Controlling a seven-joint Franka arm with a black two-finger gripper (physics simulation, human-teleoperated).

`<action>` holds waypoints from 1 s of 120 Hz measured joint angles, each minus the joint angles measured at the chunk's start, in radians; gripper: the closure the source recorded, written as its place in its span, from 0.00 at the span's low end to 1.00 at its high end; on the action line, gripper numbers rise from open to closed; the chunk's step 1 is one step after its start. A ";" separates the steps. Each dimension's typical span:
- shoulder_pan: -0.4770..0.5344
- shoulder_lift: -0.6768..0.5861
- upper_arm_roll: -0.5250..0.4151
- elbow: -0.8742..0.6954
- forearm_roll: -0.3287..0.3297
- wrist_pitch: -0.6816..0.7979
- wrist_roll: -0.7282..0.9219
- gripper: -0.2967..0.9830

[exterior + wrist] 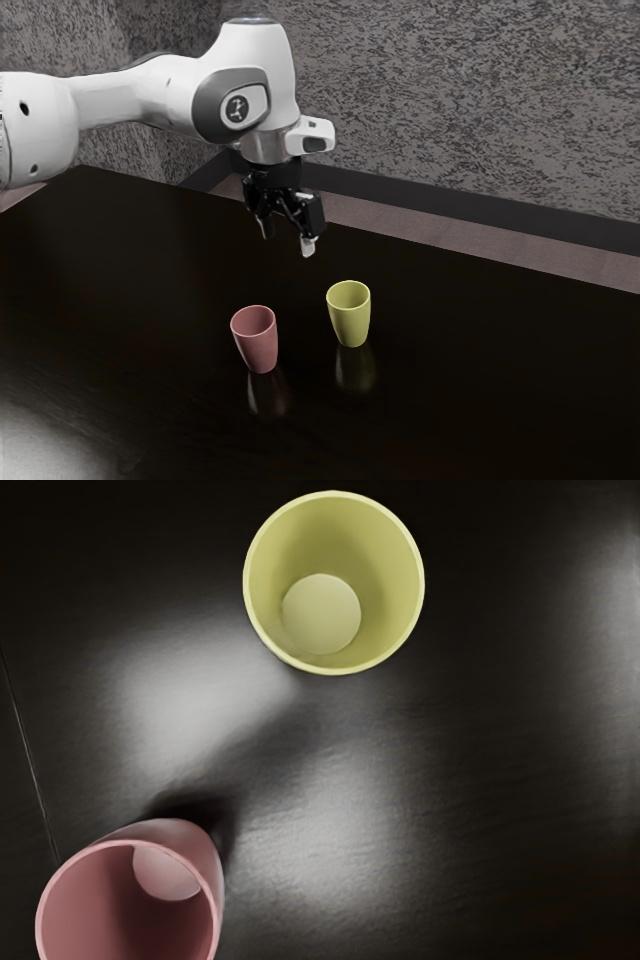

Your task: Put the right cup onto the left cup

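Note:
My gripper (288,240) hangs in the air above the table, its two fingertips spread apart with nothing between them. Lower down in the exterior view, a pink cup (257,345) and a yellow-green cup (350,318) stand upright on the table, mouths up, with a gap between them. The yellow-green one is toward the exterior view's right. From the hand, the insides of the yellow-green cup (385,580) and the pink cup (125,910) are visible, and both hold nothing. Neither cup touches the gripper.
The dark, glossy table (480,380) reflects the cups and light. Beyond its far edge are a strip of floor (450,240) and a grey textured wall (470,100).

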 joint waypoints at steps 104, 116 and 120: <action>-0.057 0.298 -0.032 0.133 -0.050 0.153 -0.022 0.29; -0.057 0.332 -0.030 0.168 -0.046 0.155 -0.021 0.29; -0.056 0.342 -0.030 0.177 -0.045 0.155 -0.021 0.29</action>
